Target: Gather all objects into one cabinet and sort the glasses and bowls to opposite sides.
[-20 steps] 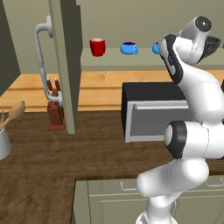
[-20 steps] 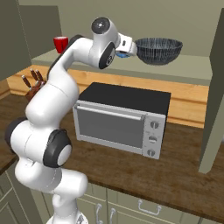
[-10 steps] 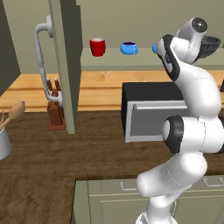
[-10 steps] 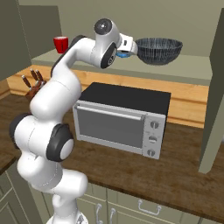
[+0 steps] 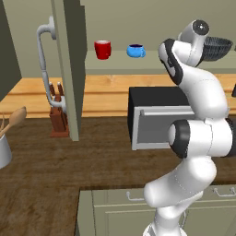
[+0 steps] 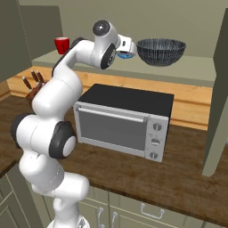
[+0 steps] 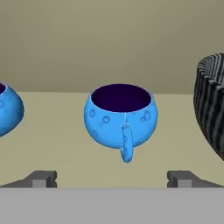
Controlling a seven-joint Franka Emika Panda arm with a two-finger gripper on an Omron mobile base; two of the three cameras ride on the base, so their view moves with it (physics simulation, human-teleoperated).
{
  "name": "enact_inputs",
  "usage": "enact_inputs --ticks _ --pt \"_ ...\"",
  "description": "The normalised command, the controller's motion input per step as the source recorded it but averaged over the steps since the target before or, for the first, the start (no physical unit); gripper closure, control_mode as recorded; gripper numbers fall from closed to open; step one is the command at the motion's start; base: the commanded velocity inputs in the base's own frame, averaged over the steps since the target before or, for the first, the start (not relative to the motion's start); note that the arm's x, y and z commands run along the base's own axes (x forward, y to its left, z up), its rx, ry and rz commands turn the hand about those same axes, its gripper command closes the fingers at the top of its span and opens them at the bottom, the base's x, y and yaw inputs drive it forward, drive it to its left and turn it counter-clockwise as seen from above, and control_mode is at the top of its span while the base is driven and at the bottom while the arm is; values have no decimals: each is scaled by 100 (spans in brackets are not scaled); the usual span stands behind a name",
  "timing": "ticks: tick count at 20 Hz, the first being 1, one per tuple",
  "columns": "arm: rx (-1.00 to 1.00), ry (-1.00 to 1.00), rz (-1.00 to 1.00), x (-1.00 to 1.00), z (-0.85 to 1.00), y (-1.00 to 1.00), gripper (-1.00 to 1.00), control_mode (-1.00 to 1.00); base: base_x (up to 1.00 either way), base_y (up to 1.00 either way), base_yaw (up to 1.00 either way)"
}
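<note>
Gripper (image 7: 112,178) jaws stand wide apart and hold nothing, pointed straight at a blue cup (image 7: 120,117) that sits upright on the pale shelf (image 7: 65,153), handle turned toward the fingers and dark inside.

Counted on that shelf: one red mug (image 5: 102,49), two blue cups, one dark ribbed bowl (image 6: 160,51). The hand view has both cups — the near one between the fingertips, and a second blue cup (image 7: 8,109) cut off at the left edge, well apart from the first — plus the bowl's ribbed wall at the right edge, near the centred cup but not touching it.

From the left base view the red mug and one blue cup stand near each other on the shelf, the mug to the left; the arm's upper links cover the shelf further right, with the bowl's rim peeking out behind the wrist. From the right base view the bowl shows whole, the mug stands far left, and the hand sits just left of the bowl with a sliver of blue showing beside it.

Around them: the open cabinet door (image 5: 69,69) with its curved white handle (image 5: 45,60) stands at the left, edge-on. A microwave (image 6: 122,120) sits on the wooden counter (image 6: 187,178) below the shelf, under the arm's reach. A knife block (image 5: 57,115) stands beside the door — and a grey pot with a wooden spoon (image 5: 14,120) at the far left.
</note>
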Motion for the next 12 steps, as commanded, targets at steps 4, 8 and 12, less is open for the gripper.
enact_inputs --ticks 4,8,12 --pt "-2 0 0 27 0 0 -100 -100 0 0 0" --pt "0 0 0 25 0 0 -100 -100 0 0 0" --pt "0 1 0 27 0 0 -100 -100 0 0 0"
